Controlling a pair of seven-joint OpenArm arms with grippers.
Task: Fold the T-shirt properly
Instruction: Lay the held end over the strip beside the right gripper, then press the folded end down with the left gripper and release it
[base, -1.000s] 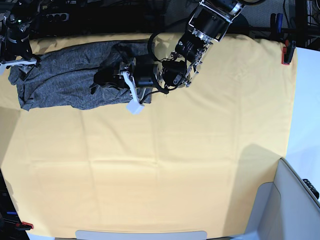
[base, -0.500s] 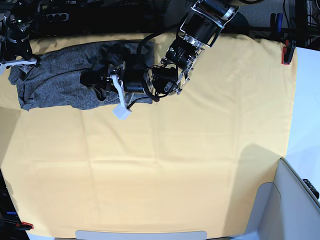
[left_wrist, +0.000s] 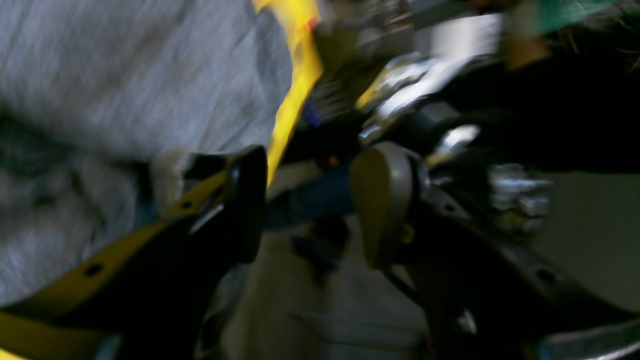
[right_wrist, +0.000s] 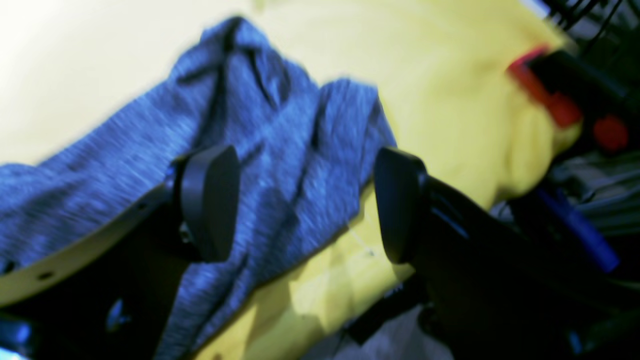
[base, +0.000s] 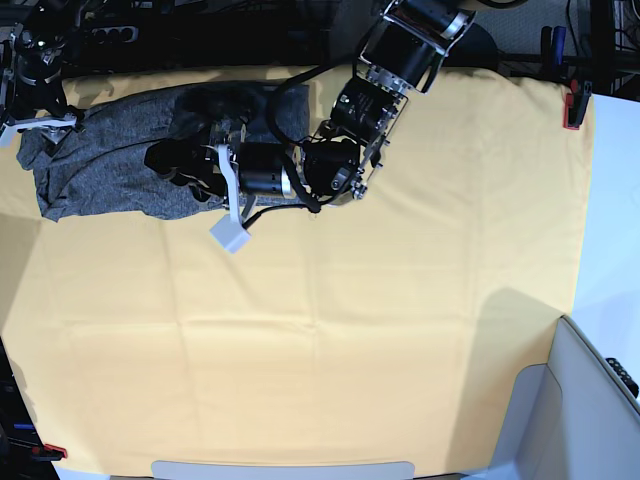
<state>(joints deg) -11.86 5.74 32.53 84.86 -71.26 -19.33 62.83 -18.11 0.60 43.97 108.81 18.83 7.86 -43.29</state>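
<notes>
The heather-grey T-shirt (base: 110, 160) lies bunched along the far left of the yellow table cloth (base: 350, 330). My left gripper (base: 170, 165) reaches leftward high over the shirt's middle. In the blurred left wrist view its jaws (left_wrist: 315, 205) stand apart with nothing between them, and the T-shirt (left_wrist: 125, 75) is at upper left. My right gripper (base: 38, 128) hangs at the shirt's far-left end. It is open (right_wrist: 305, 205) in the right wrist view, above a folded edge of the T-shirt (right_wrist: 280, 150), which looks bluish there.
A red clamp (base: 572, 108) holds the cloth at the far right edge, and another red clamp (base: 50, 452) sits at the near left corner. A pale bin (base: 590, 400) stands at the lower right. Dark gear lines the back edge.
My left arm has swept leftward across the shirt, its gripper now further over the grey fabric. The right gripper has stayed in place at the shirt's left end.
</notes>
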